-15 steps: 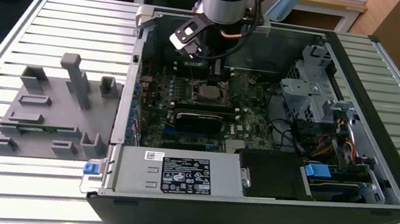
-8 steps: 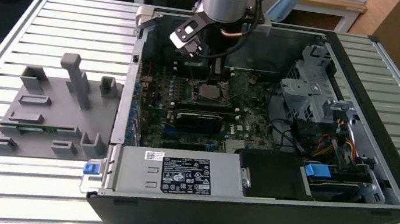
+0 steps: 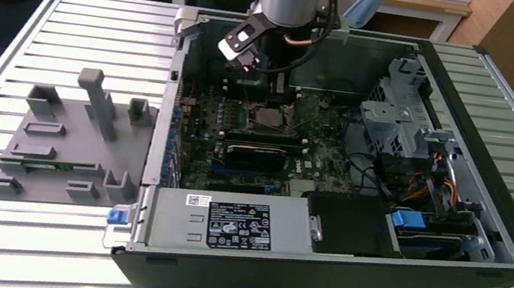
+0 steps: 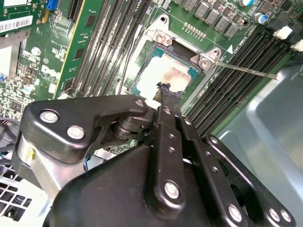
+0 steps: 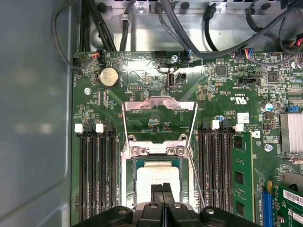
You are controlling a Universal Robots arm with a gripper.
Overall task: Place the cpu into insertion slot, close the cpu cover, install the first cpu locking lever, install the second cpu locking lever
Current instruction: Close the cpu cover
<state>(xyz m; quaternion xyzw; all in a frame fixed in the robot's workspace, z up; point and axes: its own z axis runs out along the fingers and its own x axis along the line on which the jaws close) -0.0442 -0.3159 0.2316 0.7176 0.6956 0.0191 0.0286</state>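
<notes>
While the cpu lies flat in its socket on the motherboard, the gripper hangs right over it, its two fingers pressed together with nothing between them. Whether the tips touch the chip I cannot tell. The cpu cover is swung back open, and a thin lever sticks out beside the socket.

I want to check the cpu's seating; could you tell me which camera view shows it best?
The first wrist view: it faces the cpu squarely inside its socket, though the gripper covers part of it. The second wrist view shows it slanted, partly behind the gripper; the exterior view shows a small grey square.
</notes>
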